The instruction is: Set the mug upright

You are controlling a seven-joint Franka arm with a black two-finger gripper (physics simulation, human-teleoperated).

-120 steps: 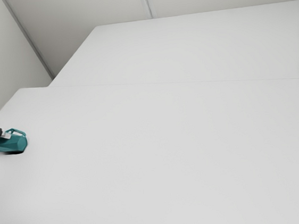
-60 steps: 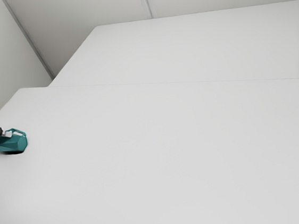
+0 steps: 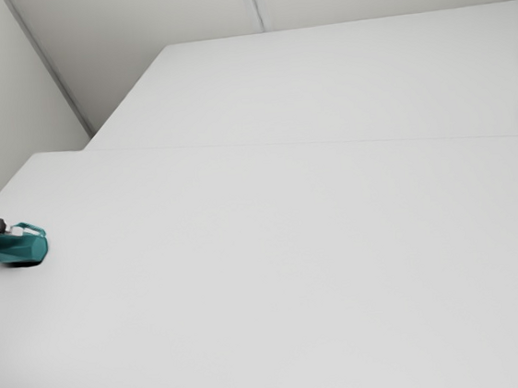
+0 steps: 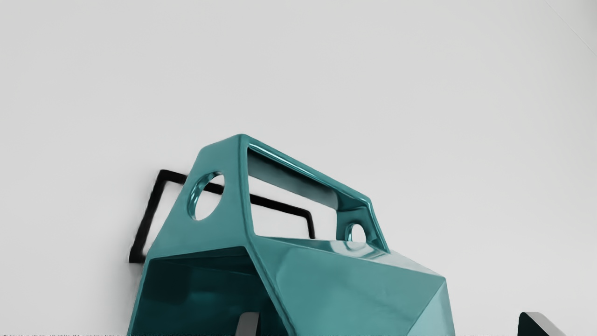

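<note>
Mug [image 3: 21,249] lies sideways near the desk's [image 3: 295,274] edge, exterior view's left. Gripper [image 4: 391,319] fingers are apart; I'd centre, squeeze gently, then tip it mouth-up slowly.

Now hold the black two-finger gripper [image 3: 5,232] slightly farther toward the exterior view's right than a second ago, apparently turned a little, though hard to judge so small; hide more of the faceted teal mug [image 3: 26,248] behind its dark parts.
</note>
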